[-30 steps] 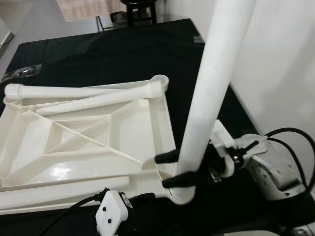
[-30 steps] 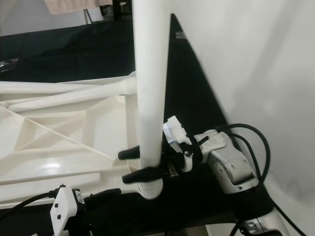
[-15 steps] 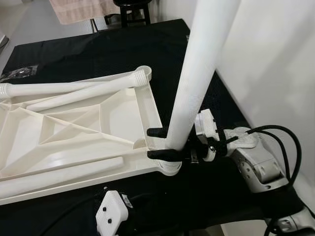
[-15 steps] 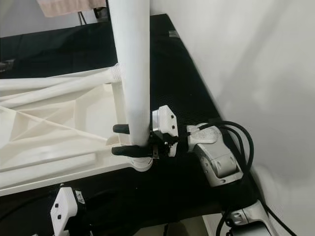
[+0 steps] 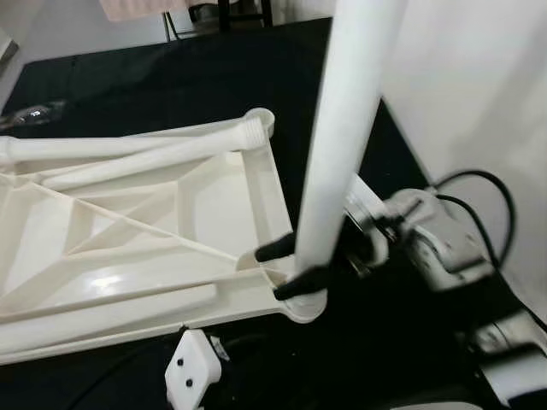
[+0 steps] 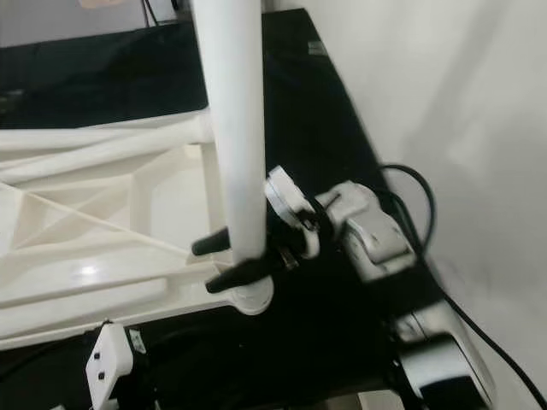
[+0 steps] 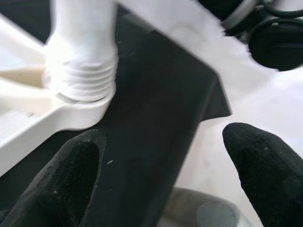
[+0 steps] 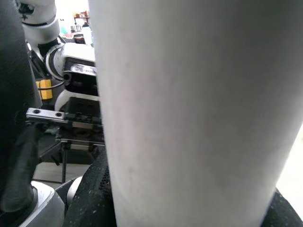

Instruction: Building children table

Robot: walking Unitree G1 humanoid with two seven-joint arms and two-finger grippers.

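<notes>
From the head views, the white table leg (image 5: 342, 145) looks like light, stiff, slick hollow plastic, so grabbing it low near the corner socket (image 5: 301, 303) makes sense, and that's where the right gripper (image 5: 286, 269) is clamped on it, upright in the upside-down tabletop (image 5: 128, 248) on the black surface (image 5: 171, 77). Left wrist view: the left gripper (image 7: 161, 175) hangs open beside the threaded end (image 7: 83, 78) seated in that socket. Right wrist view is just smooth matte white leg between the fingers (image 8: 14, 118).

no readable text or labels, views perhaps too blurred

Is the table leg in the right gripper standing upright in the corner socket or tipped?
Nearly upright: the table leg stands in the tabletop's corner socket, right gripper clamped around its base.
</notes>
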